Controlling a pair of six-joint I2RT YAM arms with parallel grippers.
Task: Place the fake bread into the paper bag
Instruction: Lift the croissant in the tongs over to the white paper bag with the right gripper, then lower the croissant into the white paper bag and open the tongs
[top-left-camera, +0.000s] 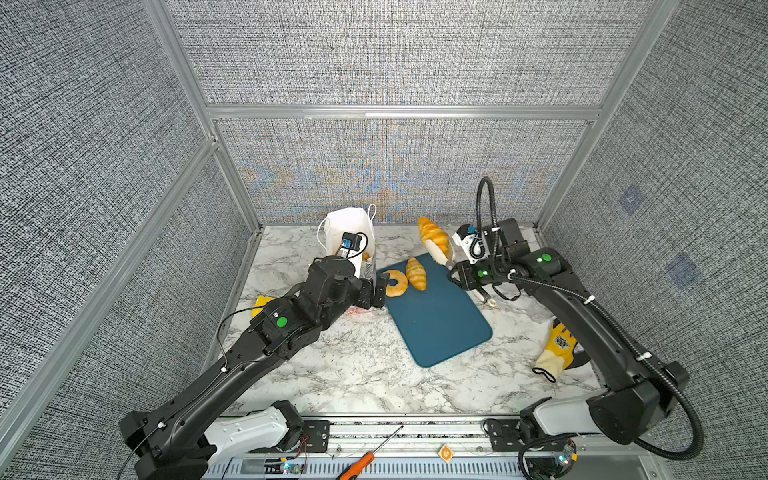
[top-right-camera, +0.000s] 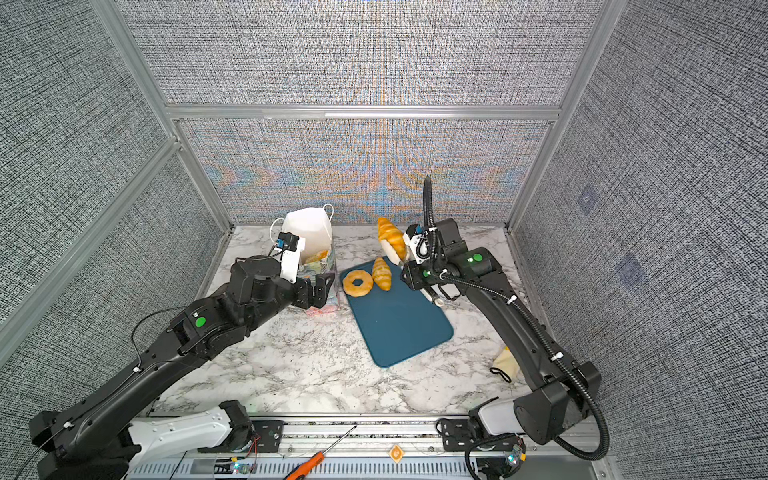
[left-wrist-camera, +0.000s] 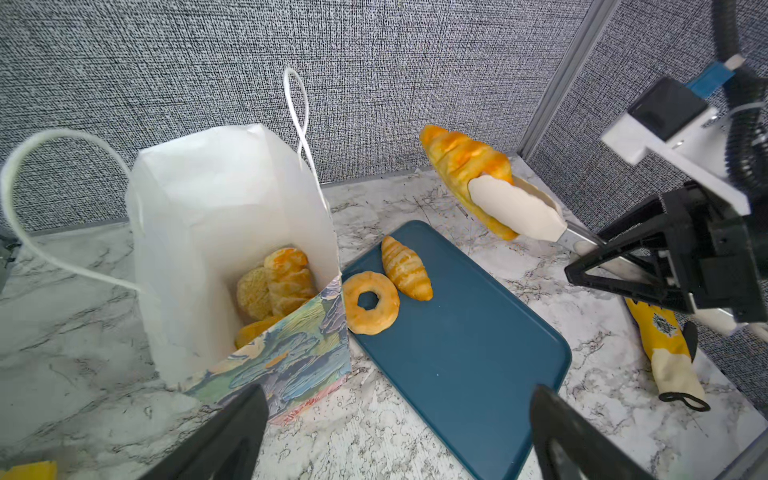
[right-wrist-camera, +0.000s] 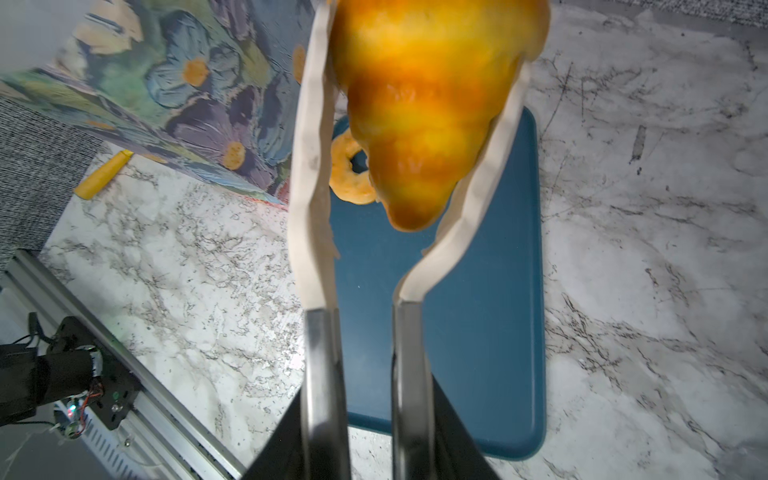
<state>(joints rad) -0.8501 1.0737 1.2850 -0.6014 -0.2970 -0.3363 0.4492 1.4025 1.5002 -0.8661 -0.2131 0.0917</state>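
A croissant (left-wrist-camera: 461, 162) is being pinched by tongs (left-wrist-camera: 515, 208) gripped in the right tool (top-left-camera: 457, 277) near the tray (left-wrist-camera: 457, 374); the left tool (left-wrist-camera: 399, 419) is being held open beside the paper bag (left-wrist-camera: 216, 199).

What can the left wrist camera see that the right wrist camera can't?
Only the left wrist view shows the bread inside the bag, the small croissant and the glove. Only the right wrist view shows the metal rail. Both show the bag's outside, the doughnut, the blue tray and the big croissant held in tongs.
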